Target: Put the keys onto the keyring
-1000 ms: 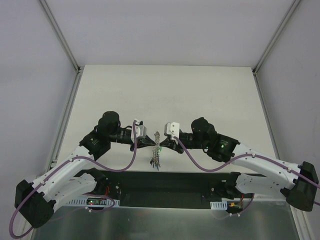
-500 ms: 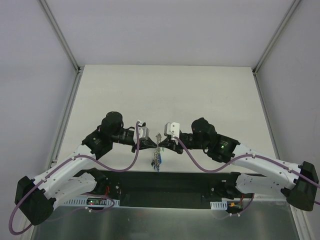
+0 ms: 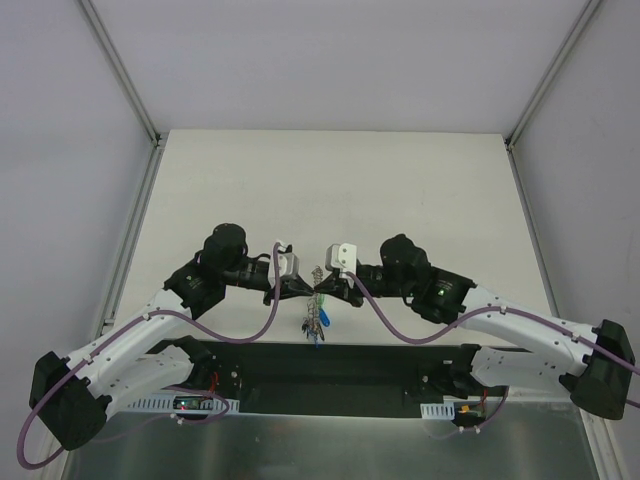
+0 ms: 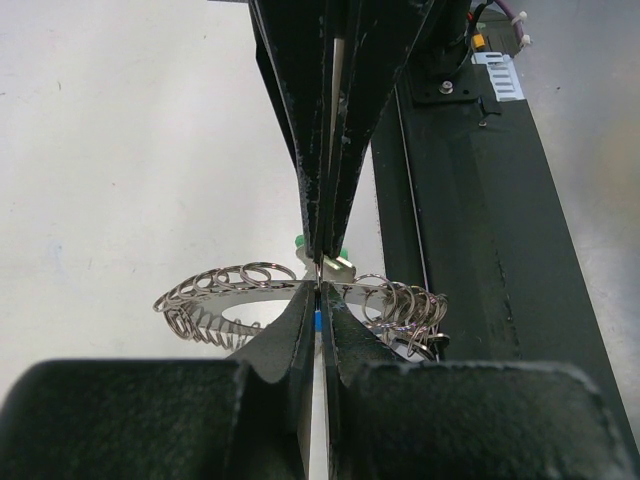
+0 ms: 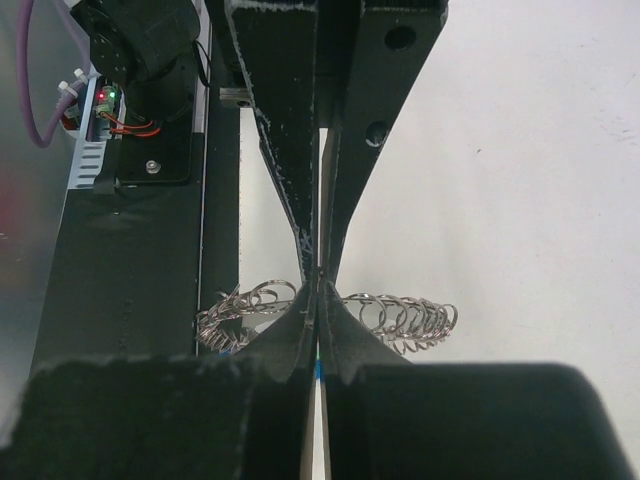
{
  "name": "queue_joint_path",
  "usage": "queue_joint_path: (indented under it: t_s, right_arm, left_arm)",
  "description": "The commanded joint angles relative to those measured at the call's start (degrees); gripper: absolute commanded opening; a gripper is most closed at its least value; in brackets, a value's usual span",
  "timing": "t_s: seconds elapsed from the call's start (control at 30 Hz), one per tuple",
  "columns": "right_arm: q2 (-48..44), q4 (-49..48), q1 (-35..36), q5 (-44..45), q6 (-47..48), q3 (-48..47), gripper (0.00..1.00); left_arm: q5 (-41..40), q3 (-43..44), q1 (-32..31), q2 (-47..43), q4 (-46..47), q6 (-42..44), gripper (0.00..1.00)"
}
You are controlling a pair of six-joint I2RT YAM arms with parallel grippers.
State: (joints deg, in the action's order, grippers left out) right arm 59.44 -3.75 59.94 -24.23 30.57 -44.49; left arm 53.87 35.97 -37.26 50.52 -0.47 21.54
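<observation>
The keyring (image 4: 230, 290) is held up off the desk (image 3: 330, 190), clamped from either side by the left jaws and the right jaws, which are met tip to tip; keys (image 3: 316, 328) are hung beneath it.

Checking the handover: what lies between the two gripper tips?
Only the keyring: the shut left gripper and right gripper nearly touch across its rim, clearest in the left wrist view.

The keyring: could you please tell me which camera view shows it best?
The left wrist view: the keyring spreads across the frame, its flat band and small loops clear. The right wrist view shows only loops either side of the shut right end effector. The top external view shows a tiny sliver between the arms.
</observation>
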Motion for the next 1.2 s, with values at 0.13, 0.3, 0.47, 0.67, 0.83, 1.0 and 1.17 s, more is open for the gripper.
queue_joint_path:
  t_s: [0.13, 0.3, 0.47, 0.67, 0.83, 1.0, 1.17]
  right_arm:
    - [1.91, -3.9, 0.88, -0.73, -1.12, -4.46, 0.01]
    - [2.44, -2.24, 0.88, -1.61, -1.47, -5.61, 0.07]
    - [-2.12, 1.37, 0.88, 2.59, -0.43, -5.43, 0.32]
    - [-6.26, 4.88, 0.88, 9.36, 0.19, -2.45, 0.45]
    - [-6.35, 4.37, 1.23, 11.3, -1.21, 0.1, 0.5]
    - [-5.04, -1.07, 2.89, 14.37, -3.84, 2.12, 0.51]
    - [-2.93, -6.7, 5.45, 20.34, -5.78, 3.88, 0.51]
  left_arm:
    - [0.54, 2.62, -1.06, -0.16, 1.44, -0.71, 0.0]
    - [-0.86, 2.71, -1.06, -0.86, 1.44, -0.97, 0.0]
    - [-3.06, 2.36, -1.07, -1.92, 1.52, -1.32, 0.0]
    - [-6.49, 2.18, -1.06, -2.8, 2.31, -2.46, 0.0]
    - [-7.98, 1.92, -1.07, -3.06, 3.19, -3.87, 0.0]
    - [-11.14, 1.39, -0.98, -3.85, 4.6, -5.72, 0.0]
    - [-12.29, 0.95, -1.07, -4.2, 5.3, -6.6, 0.0]
